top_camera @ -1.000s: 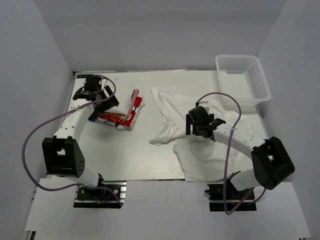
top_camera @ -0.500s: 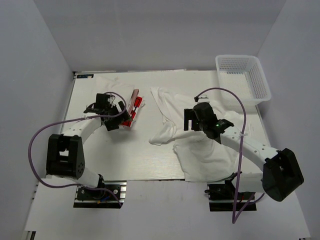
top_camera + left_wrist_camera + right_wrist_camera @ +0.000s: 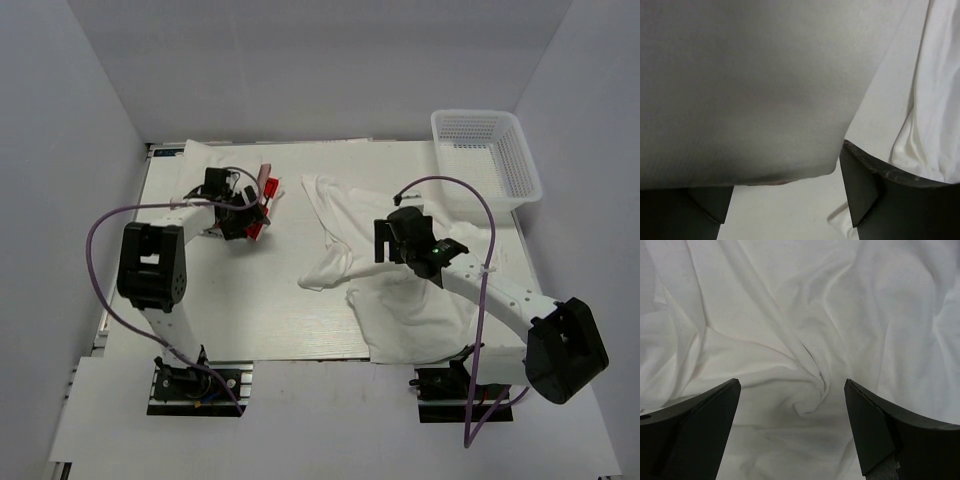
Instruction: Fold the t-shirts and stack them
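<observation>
A folded stack of t-shirts lies at the table's back left: a white one [image 3: 200, 155] on top, a red patterned one [image 3: 262, 200] showing at its right edge. My left gripper [image 3: 238, 212] hangs low at that stack, open. In the left wrist view the white folded cloth [image 3: 740, 85] fills the upper left, its corner reaching between the fingers [image 3: 860, 185], bare table beneath. Loose white t-shirts [image 3: 340, 205] lie crumpled mid-right, with another [image 3: 410, 315] nearer. My right gripper [image 3: 398, 240] hovers open above them, a twisted fold [image 3: 810, 390] between its fingertips, untouched.
A white plastic mesh basket [image 3: 485, 150] stands at the back right corner. White walls close in the table [image 3: 250, 300] on three sides. A purple cable loops off each arm.
My left gripper has swung from the back left corner rightward and down onto the folded stack, its jaws narrowing slightly. My right gripper has shifted a little over the crumpled shirts.
</observation>
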Robot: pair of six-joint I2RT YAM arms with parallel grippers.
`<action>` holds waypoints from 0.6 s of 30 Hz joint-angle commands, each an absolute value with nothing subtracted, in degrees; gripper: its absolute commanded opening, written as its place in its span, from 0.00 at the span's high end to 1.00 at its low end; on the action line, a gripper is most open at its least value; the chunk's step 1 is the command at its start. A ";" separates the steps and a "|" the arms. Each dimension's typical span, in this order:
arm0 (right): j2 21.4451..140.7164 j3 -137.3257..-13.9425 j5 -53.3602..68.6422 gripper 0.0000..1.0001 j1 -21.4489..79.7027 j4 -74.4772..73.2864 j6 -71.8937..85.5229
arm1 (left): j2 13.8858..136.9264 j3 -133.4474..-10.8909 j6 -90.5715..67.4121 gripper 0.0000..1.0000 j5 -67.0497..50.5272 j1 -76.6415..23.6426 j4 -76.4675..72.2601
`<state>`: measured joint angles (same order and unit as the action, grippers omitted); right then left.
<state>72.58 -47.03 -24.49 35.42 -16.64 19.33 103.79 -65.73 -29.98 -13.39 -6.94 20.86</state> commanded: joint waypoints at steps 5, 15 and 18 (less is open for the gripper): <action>71.46 -48.34 -27.86 0.10 35.51 -20.21 19.07 | 113.90 -78.65 -28.39 0.13 -8.70 -4.57 18.55; 74.79 -51.06 -29.88 0.10 35.42 -23.82 19.95 | 120.57 -88.05 -35.51 0.10 -3.25 -0.09 17.58; 74.97 -51.41 -30.24 0.10 35.33 -23.91 20.13 | 121.73 -91.04 -36.74 0.10 -3.25 0.53 17.05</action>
